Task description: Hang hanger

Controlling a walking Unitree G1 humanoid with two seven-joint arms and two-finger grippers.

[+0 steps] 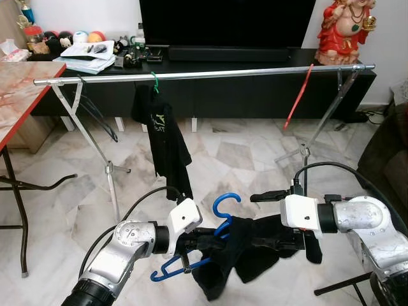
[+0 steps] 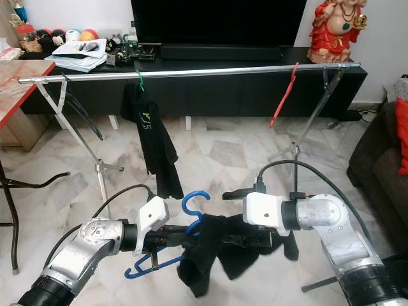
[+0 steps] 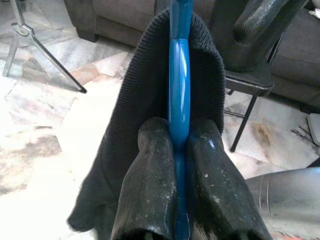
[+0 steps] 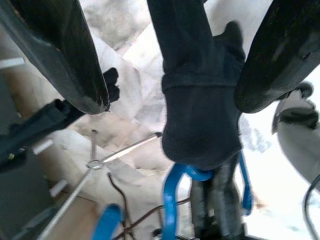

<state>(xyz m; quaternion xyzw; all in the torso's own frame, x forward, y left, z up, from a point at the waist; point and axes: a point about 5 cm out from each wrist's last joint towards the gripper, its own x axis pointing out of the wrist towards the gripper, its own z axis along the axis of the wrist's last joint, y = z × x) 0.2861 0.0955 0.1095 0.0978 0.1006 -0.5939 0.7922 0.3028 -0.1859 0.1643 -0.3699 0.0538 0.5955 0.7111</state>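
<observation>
A blue plastic hanger (image 1: 224, 201) with a black knitted garment (image 1: 255, 255) draped over it is held low in front of me. My left gripper (image 1: 207, 242) is shut on the hanger's bar (image 3: 179, 100), the fingers (image 3: 150, 165) pinching it from both sides. My right gripper (image 1: 274, 239) comes in from the right and stands open, its fingers (image 4: 65, 60) spread either side of the hanging garment (image 4: 200, 115) without touching it. The metal rail (image 1: 255, 72) runs across the room beyond, well above the hanger.
On the rail hang a black shirt (image 1: 162, 134) on a green hanger, a red hanger (image 1: 298, 99) and a dark hanger (image 1: 95, 115) at the left. The rack's legs (image 1: 108, 169) splay onto the marble floor. A red-topped table (image 1: 19, 89) stands at the left, a sofa (image 1: 389, 159) at the right.
</observation>
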